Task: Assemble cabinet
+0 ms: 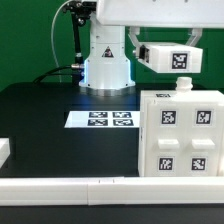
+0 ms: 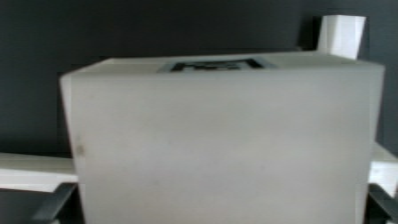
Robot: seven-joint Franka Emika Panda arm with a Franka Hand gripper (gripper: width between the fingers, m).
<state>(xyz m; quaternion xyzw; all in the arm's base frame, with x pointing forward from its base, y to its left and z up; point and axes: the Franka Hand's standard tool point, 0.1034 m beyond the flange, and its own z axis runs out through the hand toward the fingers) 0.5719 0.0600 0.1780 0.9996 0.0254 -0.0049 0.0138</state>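
Observation:
The cabinet (image 1: 180,135) is a large white box with several square tags. It stands on the black table at the exterior view's right. My gripper (image 1: 143,50) hangs above and behind it, shut on a smaller white tagged block (image 1: 172,57) held in the air. In the wrist view the block (image 2: 214,140) fills most of the picture, with a tag on its far face. My gripper (image 2: 214,208) has a dark finger (image 2: 39,205) against each side of the block. I cannot make out the cabinet in the wrist view.
The marker board (image 1: 100,119) lies flat in front of the robot base (image 1: 105,60). A white rail (image 1: 70,185) runs along the table's front edge. A small white piece (image 1: 4,150) lies at the exterior view's left. White bars (image 2: 338,35) show behind the block.

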